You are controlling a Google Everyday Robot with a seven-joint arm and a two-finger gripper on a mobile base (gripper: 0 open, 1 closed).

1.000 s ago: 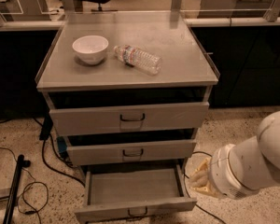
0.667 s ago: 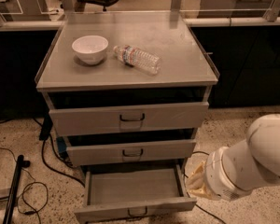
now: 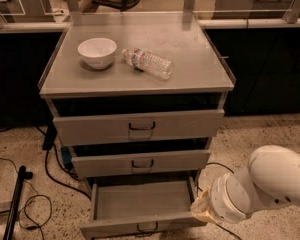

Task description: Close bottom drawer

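One bottom drawer (image 3: 140, 204) out | pincer (image 3: 200, 210) at its right side, state cannot tell | bottle (image 3: 149, 63) label unreadable

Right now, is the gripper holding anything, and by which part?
Cannot tell: the gripper sits by the bottom drawer's right front corner, mostly hidden behind the arm.

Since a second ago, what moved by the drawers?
The white arm dipped lower and a little left, bringing its pincer down beside the right front corner of the bottom drawer. Nothing was visibly grabbed or let go. The drawer is still pulled out, and the bowl and bottle on top have not moved.
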